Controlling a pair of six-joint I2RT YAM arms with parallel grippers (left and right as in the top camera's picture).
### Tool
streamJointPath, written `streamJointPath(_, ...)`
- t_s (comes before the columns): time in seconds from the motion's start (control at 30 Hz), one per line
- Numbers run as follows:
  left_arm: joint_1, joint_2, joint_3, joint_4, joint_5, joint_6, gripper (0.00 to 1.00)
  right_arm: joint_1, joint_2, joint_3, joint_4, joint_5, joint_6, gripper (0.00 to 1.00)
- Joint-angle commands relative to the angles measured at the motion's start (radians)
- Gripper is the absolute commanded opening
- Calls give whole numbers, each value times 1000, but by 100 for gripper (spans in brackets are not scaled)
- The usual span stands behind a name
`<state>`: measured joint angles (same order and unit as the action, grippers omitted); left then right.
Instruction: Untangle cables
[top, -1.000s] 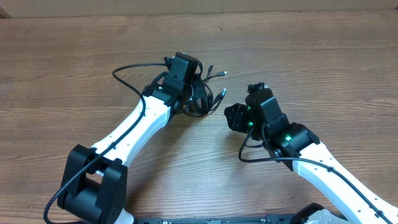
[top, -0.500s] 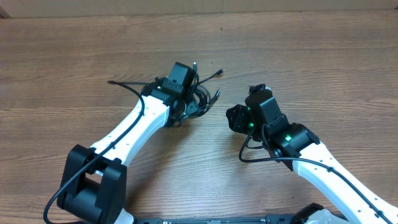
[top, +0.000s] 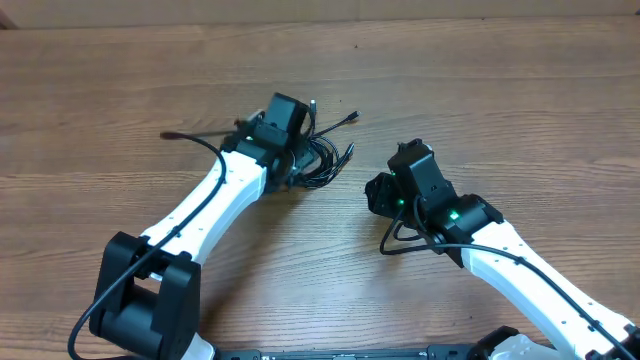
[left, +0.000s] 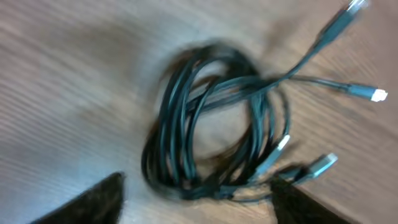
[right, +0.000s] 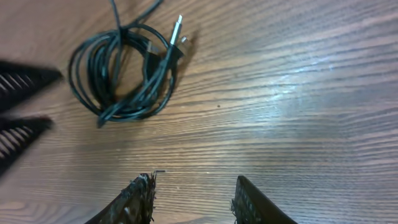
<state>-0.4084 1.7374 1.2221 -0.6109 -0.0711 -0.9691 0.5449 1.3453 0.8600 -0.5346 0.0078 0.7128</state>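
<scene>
Though near cables (left: 171, 130) on wood-grain table (top: 500, 90), left tool (left: 196, 204) and right tool (right: 194, 202) open.

- Table (top: 520, 90): wood-grain top, brown, smooth; soft sheen where light falls;
- Cables (right: 118, 68): black sheath, smooth, slightly glossy; plastic or rubber by look;
- Plug tips (left: 377, 94): bright metal ends; dark moulded collars;
- Arm shells (top: 205, 200): white plastic, smooth, semi-gloss;
- Wrist housings (top: 285, 118): black plastic, matt;
- Arm wiring (top: 190, 137): black jacket, smooth, dull;
- Fingers (right: 138, 198) of the right gripper (right: 194, 193): black, ribbed, rough-edged, matt.
</scene>
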Motion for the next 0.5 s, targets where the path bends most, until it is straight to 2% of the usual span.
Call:
streamJointPath(0.0, 17, 10, 3, 3, -37, 318, 81, 4, 15, 10, 3, 17, -6, 40)
streamJointPath(0.03, 17, 14, 3, 2, -37, 353, 80, 4, 18, 10, 3, 17, -6, 40)
streamJointPath(0.1, 17, 29, 3, 2, -35, 372, 66, 4, 26, 10, 5, 17, -6, 40)
streamJointPath(0.17, 17, 56, 3, 12, -23, 372, 58, 4, 31, 10, 5, 17, -6, 40)
streamJointPath(0.3, 17, 123, 3, 36, 55, 373, 68, 4, 44, 10, 5, 17, -6, 40)
streamJointPath(0.47, 18, 167, 3, 69, 61, 409, 72, 4, 58, 10, 5, 17, -6, 40)
